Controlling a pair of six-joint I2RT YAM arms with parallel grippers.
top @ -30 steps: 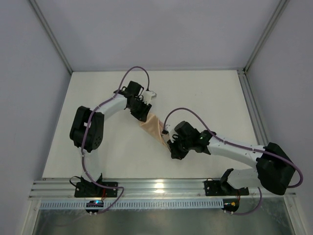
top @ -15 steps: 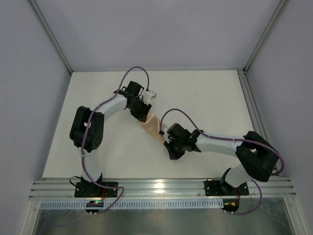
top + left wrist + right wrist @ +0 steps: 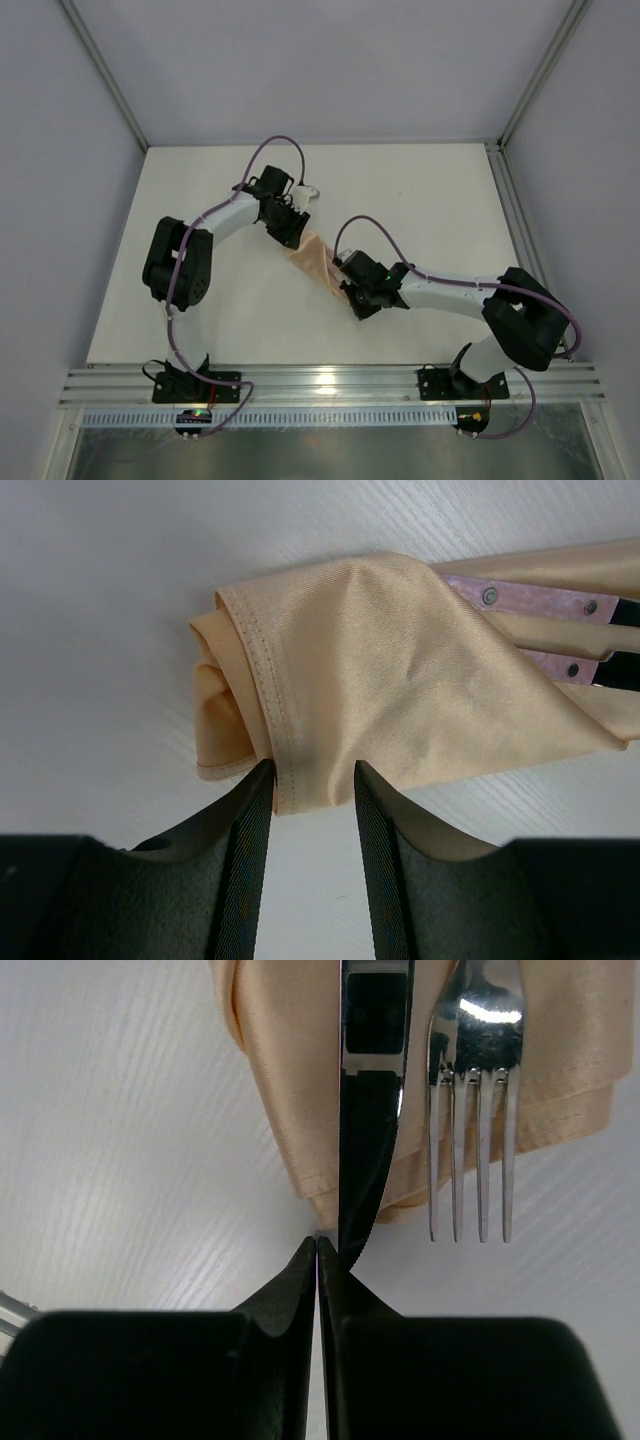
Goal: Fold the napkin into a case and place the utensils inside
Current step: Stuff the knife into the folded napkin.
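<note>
Case (image 3: 315, 262): The peach cloth is already folded into a narrow pouch. It lies near the middle of the tabletop (image 3: 430, 200), running from 11 o'clock down to 5 o'clock between the two arms.

Utensils: A knife (image 3: 365, 1110) and a fork (image 3: 470, 1160) are both in the pouch. Their tips stick out of its 5 o'clock end, and the pink handles (image 3: 530, 598) show under the fold at the 11 o'clock end.

Right end effector (image 3: 317, 1245): Its fingers are pressed together with nothing between them. Their tips touch the point of the knife blade.

Left end effector (image 3: 312, 780): Its fingers are spread slightly, with the hemmed corner of the cloth lying between them at the 11 o'clock end. We cannot tell whether they grip the cloth or only straddle it.

Change: Over the last second the right arm has drawn its elbow in from 4 o'clock. Its wrist has stayed at the pouch's 5 o'clock end, turning only a little. The left arm and the pouch have not shifted.

Meaning: We judge the folding finished and the loading nearly done. The closed right fingers look set to nudge the knife deeper toward 11 o'clock while the left steadies the far corner.

Risk: A push on the blade tip could slide the whole pouch, or skew the knife against the fork.
</note>
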